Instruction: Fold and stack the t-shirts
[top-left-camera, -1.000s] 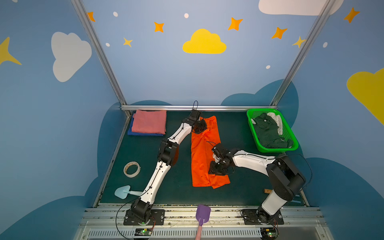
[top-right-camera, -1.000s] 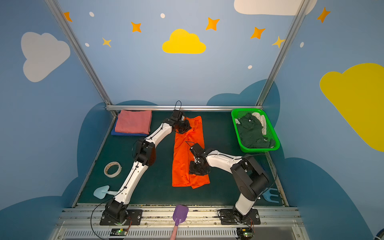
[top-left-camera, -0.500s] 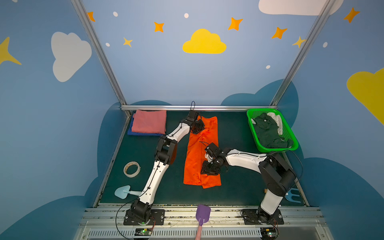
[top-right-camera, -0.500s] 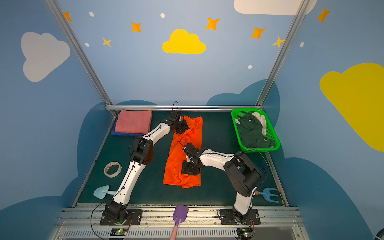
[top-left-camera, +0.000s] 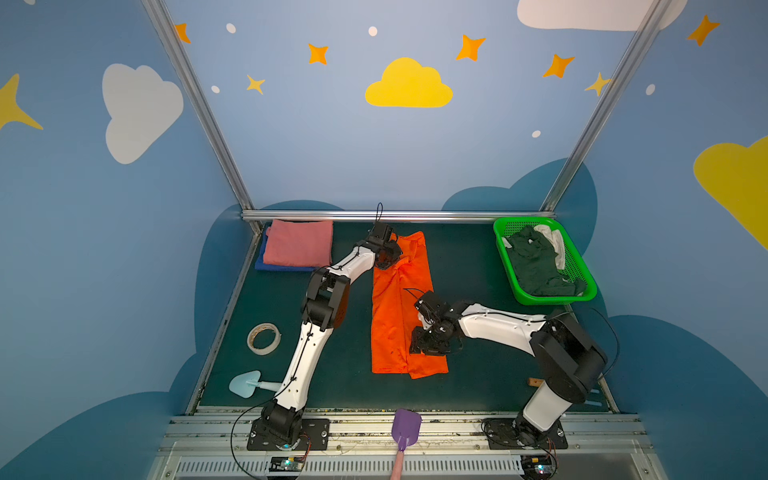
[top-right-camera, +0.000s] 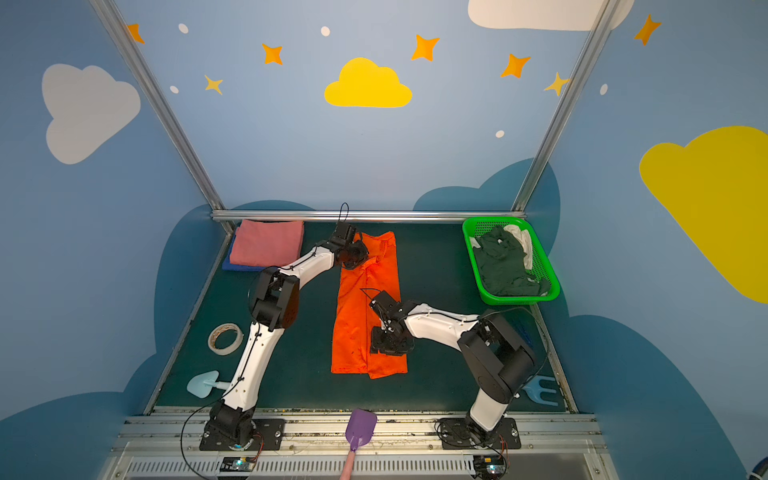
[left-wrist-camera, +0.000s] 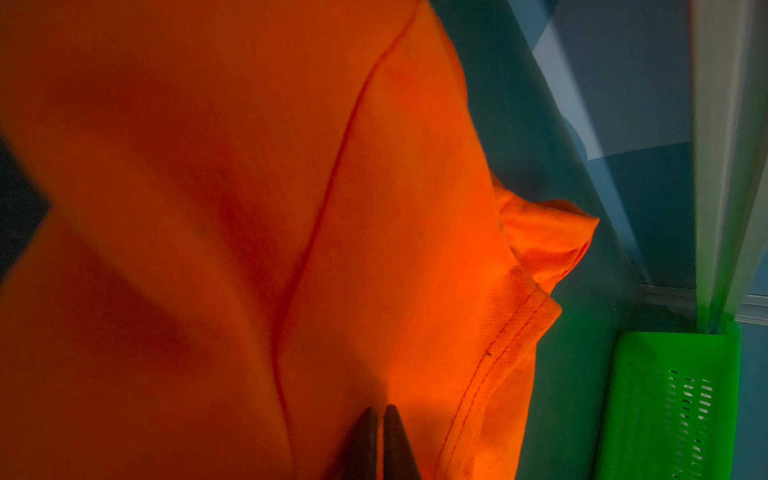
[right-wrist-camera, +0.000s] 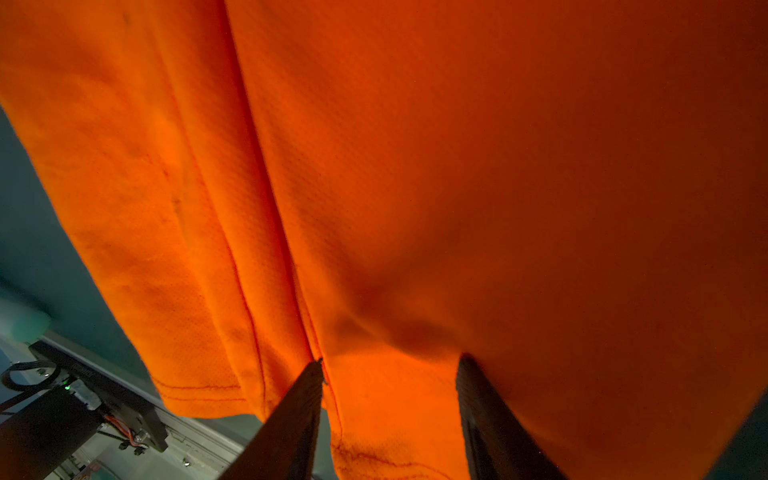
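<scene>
tabletop (top-left-camera: 469, 266) bears orange t-shirt (top-left-camera: 388, 324), corner seemingly hidden beneath left end effector (top-left-camera: 388, 259).

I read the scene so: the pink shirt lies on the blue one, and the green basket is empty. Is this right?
Not wholly. The green basket is not empty: dark green cloth lies in it, as both top views show. The pink shirt does lie on the blue one.

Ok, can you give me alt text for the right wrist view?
A vivid orange cloth t-shirt fills almost the whole frame, with a stitched hem and a lengthwise fold line. The right gripper is open over it, its two dark fingers spread apart. Dark green table mat shows beside the shirt.
</scene>
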